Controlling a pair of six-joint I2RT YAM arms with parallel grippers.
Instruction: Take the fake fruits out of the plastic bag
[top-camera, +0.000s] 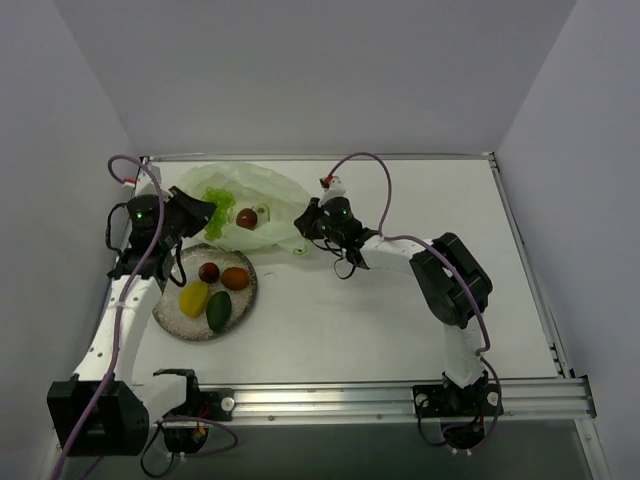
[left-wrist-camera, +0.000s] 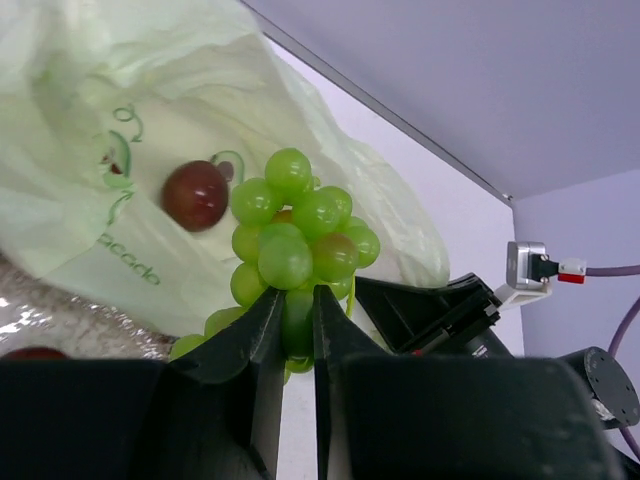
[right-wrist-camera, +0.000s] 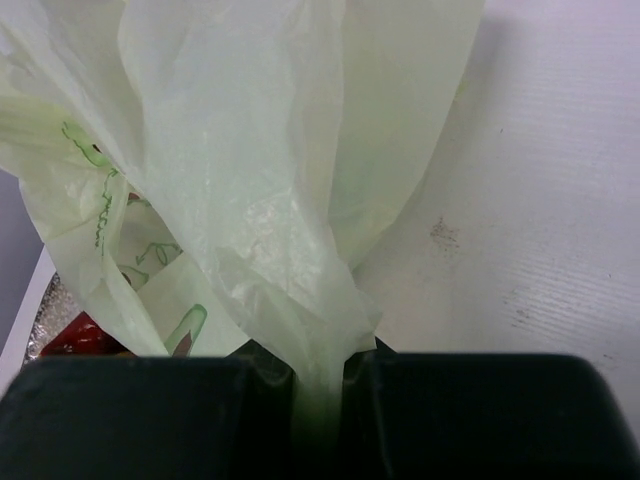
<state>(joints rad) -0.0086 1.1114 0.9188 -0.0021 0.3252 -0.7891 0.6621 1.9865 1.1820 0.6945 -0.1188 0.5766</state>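
Observation:
The pale green plastic bag (top-camera: 262, 190) lies crumpled at the back of the table. My left gripper (top-camera: 207, 211) is shut on the light green grape bunch (left-wrist-camera: 300, 225), pinching a lower grape, over the left part of the bag (left-wrist-camera: 90, 110). A maroon fruit (top-camera: 246, 217) rests against the bag's film beside the grapes (top-camera: 218, 199); it is the dark glossy ball (left-wrist-camera: 195, 195) in the left wrist view. My right gripper (top-camera: 306, 222) is shut on a gathered fold of the bag (right-wrist-camera: 250, 180) at its right end. Dark red (top-camera: 209, 272), orange (top-camera: 235, 277), yellow (top-camera: 194, 297) and dark green (top-camera: 218, 310) fruits lie on the plate.
The grey speckled plate (top-camera: 176, 322) sits just in front of the bag, under my left arm. A raised white rim borders the table at the back and right (top-camera: 520, 240). Cables loop over both arms.

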